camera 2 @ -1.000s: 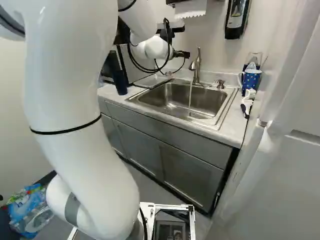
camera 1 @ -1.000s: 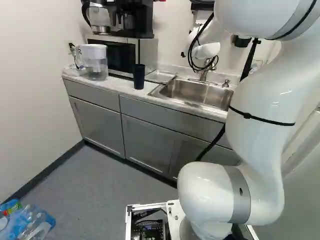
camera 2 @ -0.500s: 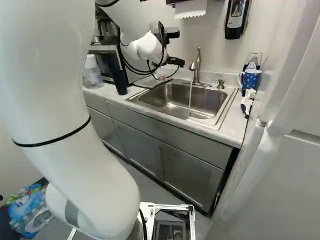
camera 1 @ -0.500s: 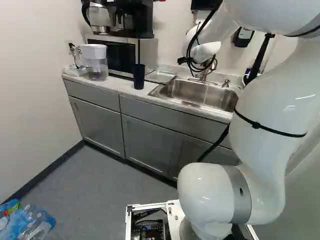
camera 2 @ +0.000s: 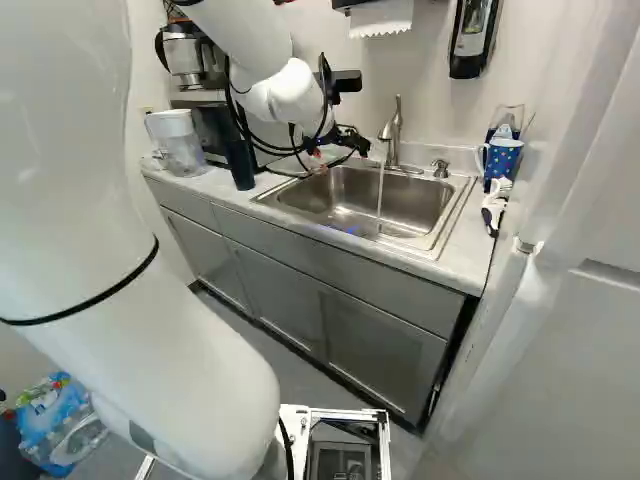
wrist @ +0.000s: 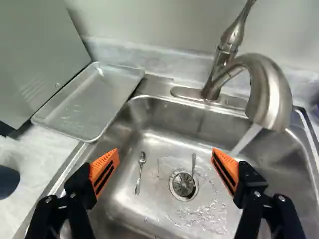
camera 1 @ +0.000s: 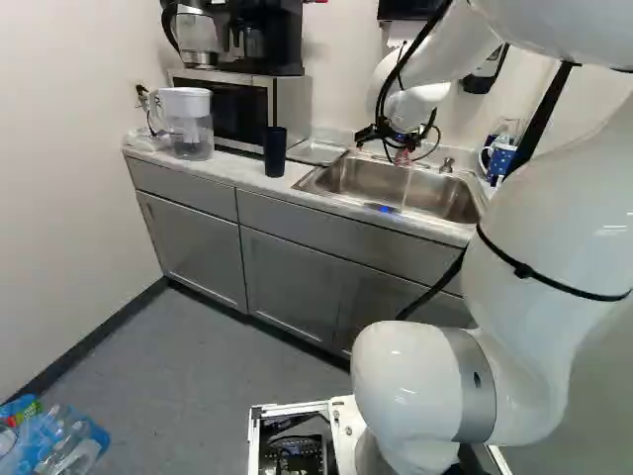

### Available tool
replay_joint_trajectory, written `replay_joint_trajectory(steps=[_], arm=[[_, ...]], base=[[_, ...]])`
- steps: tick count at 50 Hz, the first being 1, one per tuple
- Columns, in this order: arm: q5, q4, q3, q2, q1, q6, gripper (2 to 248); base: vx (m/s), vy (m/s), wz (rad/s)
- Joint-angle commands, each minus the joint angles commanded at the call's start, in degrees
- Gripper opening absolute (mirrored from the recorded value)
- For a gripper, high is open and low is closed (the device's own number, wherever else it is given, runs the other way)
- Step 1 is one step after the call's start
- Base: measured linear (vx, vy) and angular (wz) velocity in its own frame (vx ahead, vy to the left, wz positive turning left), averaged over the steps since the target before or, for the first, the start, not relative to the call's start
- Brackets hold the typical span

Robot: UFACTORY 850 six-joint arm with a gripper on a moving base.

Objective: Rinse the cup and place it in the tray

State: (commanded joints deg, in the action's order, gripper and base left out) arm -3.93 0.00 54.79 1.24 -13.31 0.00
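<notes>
In the right base view my gripper (camera 2: 350, 143) hangs by the faucet, above the sink's back left part. Its fingers stand wide open in the wrist view, and the gripper (wrist: 165, 158) has nothing between them. Water runs from the faucet (wrist: 271, 94) into the steel sink (wrist: 144, 214). The metal tray (wrist: 92, 102) lies on the counter beside the sink, against the microwave side. A dark tumbler (camera 1: 275, 151) stands upright on the counter left of the tray. At the sink's far right, a blue dotted mug (camera 2: 502, 160) stands on the counter.
A spoon (wrist: 140, 172) lies in the sink, and another utensil (wrist: 193, 164) stands at the drain. The microwave (camera 1: 237, 109) and a water pitcher (camera 1: 188, 124) are at the counter's left. A soap dispenser (camera 2: 470, 40) hangs above the counter; a door frame rises at the right.
My arm has swung and lowered its gripper towards the sink beside the faucet. The dotted mug has come into sight in the left base view, the pitcher in the right one. The base has stayed put.
</notes>
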Motion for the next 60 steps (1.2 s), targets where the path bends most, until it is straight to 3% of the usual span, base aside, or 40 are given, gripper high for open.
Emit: replay_joint_trajectory(steps=[32, 49, 60], arm=[[-13.8, 0.0, -3.96, 4.06, -5.56, 0.0, 247], [-14.0, 0.0, -5.27, 5.43, -9.0, 0.0, 247], [-14.0, 0.0, -5.23, 5.4, -9.06, 0.0, 247]], base=[[0.0, 0.0, 0.0], [0.0, 0.0, 0.0], [0.0, 0.0, 0.0]])
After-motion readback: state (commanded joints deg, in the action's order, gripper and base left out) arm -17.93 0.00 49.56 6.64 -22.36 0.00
